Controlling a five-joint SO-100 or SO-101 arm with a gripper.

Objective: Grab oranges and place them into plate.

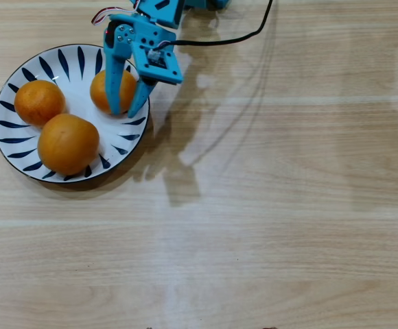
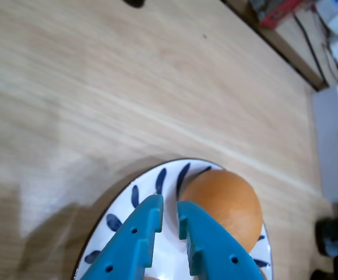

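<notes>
Jaws, blue plastic: fingers (image 1: 114, 86), nearly closed, hover above one small orange (image 1: 103, 89) in the overhead view, tips well above the plate floor. In the wrist view the two fingers (image 2: 143, 230) show only a narrow gap at the tips, with an orange (image 2: 227, 201) just beside them to the right.

That orange sits on the plate (image 1: 7, 137) near its right rim. A second small orange (image 1: 40, 102) lies at the plate's left side; the larger orange (image 1: 68, 143) lies at the plate's near side, close to the second. All three are inside the plate.

Plate: white, dark blue leaf strokes round the rim, at the table's far left corner in the overhead view.

Table (image 1: 267, 226): pale wood-grain, glossy, faint seams running across, soft arm shadows right of the plate. A black cable (image 1: 240, 38) trails from the arm across the far edge.

Wrist view, beyond the table edge: dark floor, a grey slab (image 2: 332, 146), red and white clutter (image 2: 280, 9), too blurred to name.
</notes>
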